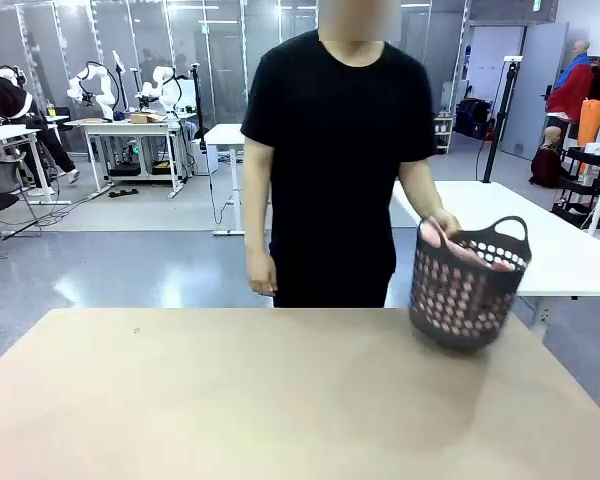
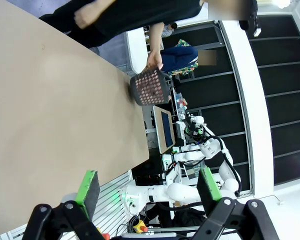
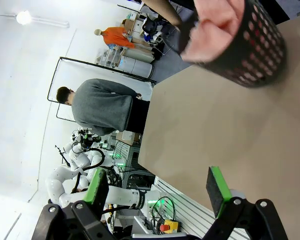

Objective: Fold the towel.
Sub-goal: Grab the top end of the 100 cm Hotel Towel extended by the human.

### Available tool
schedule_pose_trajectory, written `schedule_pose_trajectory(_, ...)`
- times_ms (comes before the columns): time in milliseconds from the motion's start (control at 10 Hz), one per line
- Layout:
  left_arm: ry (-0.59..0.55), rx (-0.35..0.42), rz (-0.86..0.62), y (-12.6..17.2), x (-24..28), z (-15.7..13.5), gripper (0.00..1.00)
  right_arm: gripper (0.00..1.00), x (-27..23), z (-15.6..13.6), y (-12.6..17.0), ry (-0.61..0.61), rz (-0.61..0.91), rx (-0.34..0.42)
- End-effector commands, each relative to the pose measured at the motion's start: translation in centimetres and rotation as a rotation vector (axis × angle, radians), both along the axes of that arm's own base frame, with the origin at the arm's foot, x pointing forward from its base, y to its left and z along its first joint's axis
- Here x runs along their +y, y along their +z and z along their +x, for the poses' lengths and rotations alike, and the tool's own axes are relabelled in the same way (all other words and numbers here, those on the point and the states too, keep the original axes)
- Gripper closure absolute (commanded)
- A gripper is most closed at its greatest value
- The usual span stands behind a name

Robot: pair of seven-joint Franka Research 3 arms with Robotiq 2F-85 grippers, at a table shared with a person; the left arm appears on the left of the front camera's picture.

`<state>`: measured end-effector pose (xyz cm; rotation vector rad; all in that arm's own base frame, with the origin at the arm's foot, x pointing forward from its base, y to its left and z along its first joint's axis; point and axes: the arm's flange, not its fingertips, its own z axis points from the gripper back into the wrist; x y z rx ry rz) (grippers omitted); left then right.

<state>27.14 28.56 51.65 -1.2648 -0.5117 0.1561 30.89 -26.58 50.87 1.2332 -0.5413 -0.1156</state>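
The pale pink towel (image 1: 462, 252) lies bunched inside a dark perforated laundry basket (image 1: 467, 290) at the far right of the table. A person in a black shirt stands at the far side with one hand (image 1: 442, 226) on the basket's rim. The towel (image 3: 216, 31) also bulges out of the basket (image 3: 250, 45) in the right wrist view, and the basket (image 2: 150, 88) is small and distant in the left wrist view. My left gripper (image 2: 147, 186) is open above the table's near side, holding nothing. My right gripper (image 3: 157, 185) is open too, well back from the basket.
The tan table (image 1: 230, 400) stretches wide between me and the person. The person's other hand (image 1: 262, 274) hangs at the far edge. A white table (image 1: 570, 240) stands behind the basket. Another person in a grey top (image 3: 102, 107) stands beside the table in the right wrist view.
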Motion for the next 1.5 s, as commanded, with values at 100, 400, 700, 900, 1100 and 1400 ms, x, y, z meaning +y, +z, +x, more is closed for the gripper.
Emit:
schedule_pose_trajectory(100,-0.01,-0.022,-0.007,0.08,-0.03,-0.2,0.0,0.0,-0.09,-0.11,0.35,0.007,-0.001,-0.002)
schedule_pose_trajectory(400,-0.01,-0.022,-0.007,0.08,-0.03,-0.2,0.0,0.0,-0.09,-0.11,0.35,0.007,-0.001,-0.002)
schedule_pose_trajectory(700,-0.01,-0.022,-0.007,0.08,-0.03,-0.2,0.0,0.0,-0.09,-0.11,0.35,0.007,-0.001,-0.002)
schedule_pose_trajectory(900,-0.01,-0.022,-0.007,0.08,-0.03,-0.2,0.0,0.0,-0.09,-0.11,0.35,0.007,-0.001,-0.002)
schedule_pose_trajectory(1100,-0.01,-0.022,-0.007,0.08,-0.03,-0.2,0.0,0.0,-0.09,-0.11,0.35,0.007,-0.001,-0.002)
schedule_pose_trajectory(1400,-0.01,-0.022,-0.007,0.08,-0.03,-0.2,0.0,0.0,-0.09,-0.11,0.35,0.007,-0.001,-0.002)
